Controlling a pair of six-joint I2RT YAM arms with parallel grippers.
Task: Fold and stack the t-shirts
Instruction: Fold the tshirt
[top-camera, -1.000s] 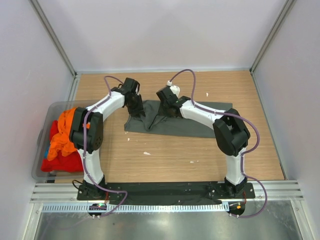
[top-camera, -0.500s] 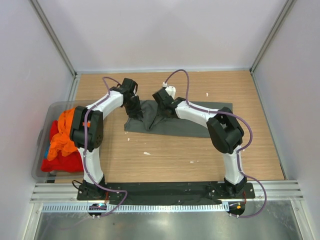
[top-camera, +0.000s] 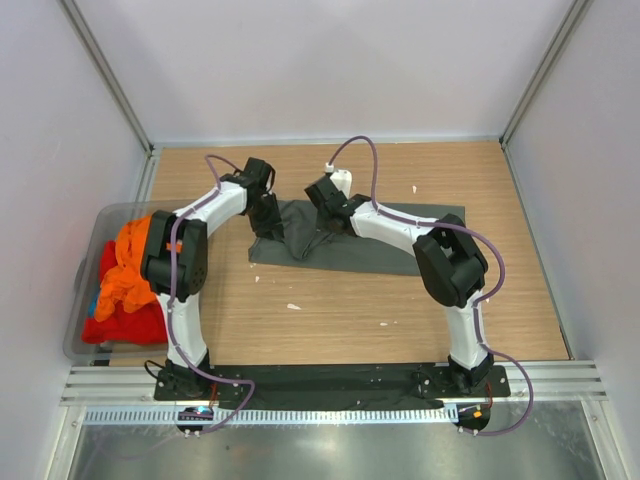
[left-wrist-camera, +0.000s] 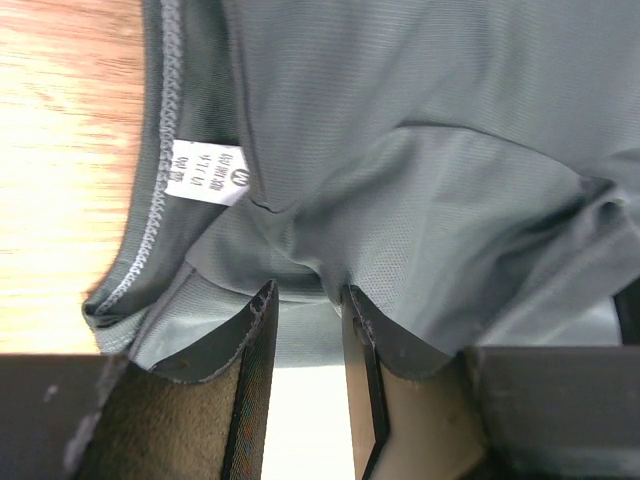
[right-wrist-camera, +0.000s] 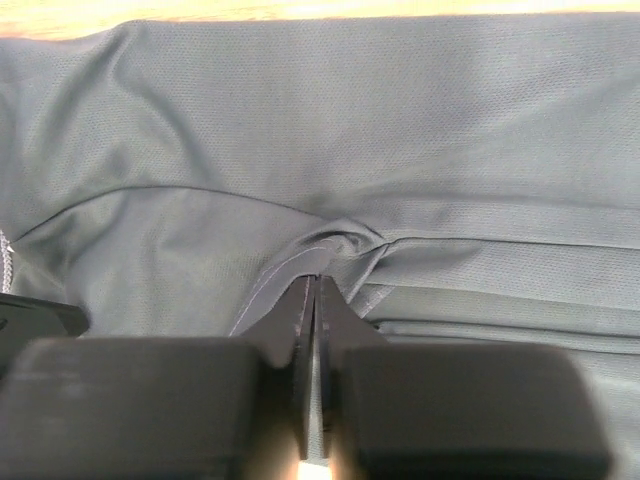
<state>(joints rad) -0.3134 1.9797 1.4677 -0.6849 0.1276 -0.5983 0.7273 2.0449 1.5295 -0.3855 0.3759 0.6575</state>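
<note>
Dark grey-green t-shirt (top-camera: 385, 248), fine mesh weave, bunched at left end

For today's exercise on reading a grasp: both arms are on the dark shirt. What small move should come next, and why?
Probably closing the left gripper on the cloth. The right gripper has its jaws pinched shut on a puckered fold of the grey-green t-shirt, and the left gripper is part open over cloth near the collar label. The shirt lies mostly flat on the table, so gripping it with the left comes before folding.

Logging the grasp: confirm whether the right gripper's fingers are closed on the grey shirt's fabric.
Yes: in the right wrist view the right gripper has its fingers pressed together with a pinched ridge of the grey-green t-shirt bunched at their tips.
</note>
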